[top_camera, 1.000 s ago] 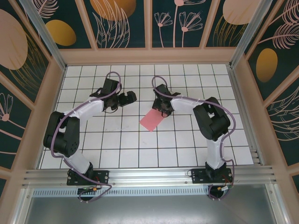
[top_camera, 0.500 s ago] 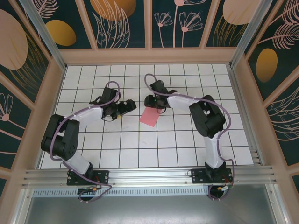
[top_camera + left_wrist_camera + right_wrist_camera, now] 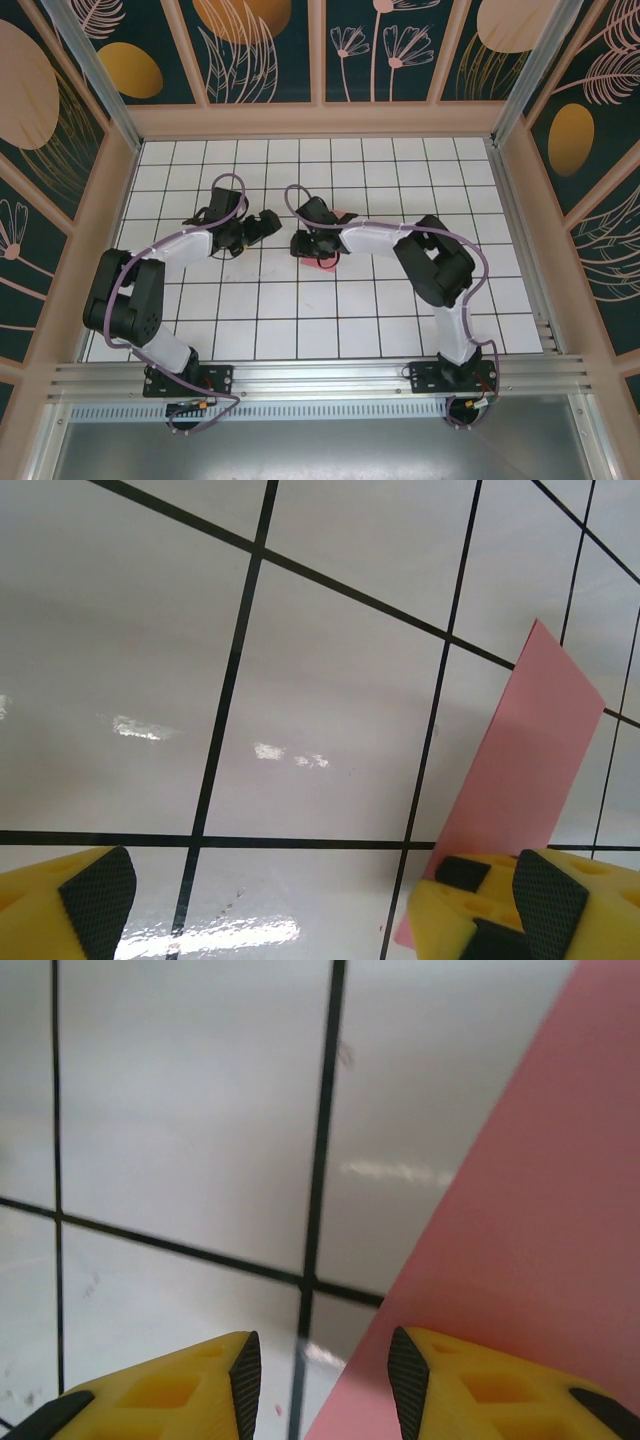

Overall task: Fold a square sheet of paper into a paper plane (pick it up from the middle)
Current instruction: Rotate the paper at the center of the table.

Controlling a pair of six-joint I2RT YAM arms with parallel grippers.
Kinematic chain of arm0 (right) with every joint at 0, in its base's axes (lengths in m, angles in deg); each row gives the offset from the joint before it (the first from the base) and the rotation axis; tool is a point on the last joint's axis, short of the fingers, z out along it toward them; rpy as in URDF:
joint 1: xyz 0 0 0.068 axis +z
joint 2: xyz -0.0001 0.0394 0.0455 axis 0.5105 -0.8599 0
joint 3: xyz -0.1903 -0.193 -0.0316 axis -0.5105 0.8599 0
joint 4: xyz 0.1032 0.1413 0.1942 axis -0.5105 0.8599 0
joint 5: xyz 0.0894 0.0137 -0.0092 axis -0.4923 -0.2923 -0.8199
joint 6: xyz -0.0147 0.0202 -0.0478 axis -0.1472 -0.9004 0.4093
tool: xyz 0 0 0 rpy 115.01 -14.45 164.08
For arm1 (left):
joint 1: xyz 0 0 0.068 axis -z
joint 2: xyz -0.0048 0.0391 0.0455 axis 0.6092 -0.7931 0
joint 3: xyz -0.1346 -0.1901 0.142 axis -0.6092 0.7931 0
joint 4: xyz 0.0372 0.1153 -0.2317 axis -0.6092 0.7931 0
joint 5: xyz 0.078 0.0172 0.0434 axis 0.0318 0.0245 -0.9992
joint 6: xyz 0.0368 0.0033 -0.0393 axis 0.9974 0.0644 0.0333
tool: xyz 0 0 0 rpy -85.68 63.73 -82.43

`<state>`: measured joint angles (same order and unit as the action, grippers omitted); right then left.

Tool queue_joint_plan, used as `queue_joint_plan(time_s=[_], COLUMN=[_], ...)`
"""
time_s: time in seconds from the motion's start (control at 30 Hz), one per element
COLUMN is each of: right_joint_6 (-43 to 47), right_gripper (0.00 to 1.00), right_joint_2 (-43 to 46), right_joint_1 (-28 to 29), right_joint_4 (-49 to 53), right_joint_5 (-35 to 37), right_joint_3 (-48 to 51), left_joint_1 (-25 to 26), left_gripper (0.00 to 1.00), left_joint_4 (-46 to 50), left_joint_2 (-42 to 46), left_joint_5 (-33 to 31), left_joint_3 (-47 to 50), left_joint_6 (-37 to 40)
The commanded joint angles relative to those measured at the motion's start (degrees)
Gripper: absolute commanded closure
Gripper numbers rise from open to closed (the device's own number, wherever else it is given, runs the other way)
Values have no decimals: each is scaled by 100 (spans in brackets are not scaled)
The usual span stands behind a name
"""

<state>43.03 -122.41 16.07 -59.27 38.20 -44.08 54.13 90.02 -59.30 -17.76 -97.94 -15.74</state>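
Near the desk (image 3: pixel 380 300) centre, the square sheet of paper (image 3: pixel 520 790) sits partly under the right arm. The right pincer (image 3: pixel 322 1350) is over its edge, jaws narrowly apart, nothing clamped. The left pincer (image 3: pixel 285 880) stands wide apart just beside it. No plane shape is evident; pickup and folding appear outstanding.
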Motion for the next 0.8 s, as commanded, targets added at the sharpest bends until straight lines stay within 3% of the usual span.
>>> queue_joint_plan(time_s=[0.0, 0.17, 0.43, 0.77], right_joint_6=[-125, -210, -624, -249], right_gripper=[56, 56, 56, 56], right_joint_2=[287, 657, 1183, 892], right_joint_1=[70, 75, -463, -1177], right_joint_4=[424, 149, 139, 112], right_joint_5=[-267, -715, 266, 214], right_joint_3=[630, 1088, 913, 864], left_joint_1=[-12, -8, 68, 889], left_gripper=[1, 3, 16, 19], left_joint_4=[-63, -311, -699, -815], left_joint_2=[157, 172, 411, 336], left_joint_5=[108, 583, 1180, 1147], left_joint_3=[119, 359, 857, 728], left_joint_6=[-94, -222, -630, -1128])
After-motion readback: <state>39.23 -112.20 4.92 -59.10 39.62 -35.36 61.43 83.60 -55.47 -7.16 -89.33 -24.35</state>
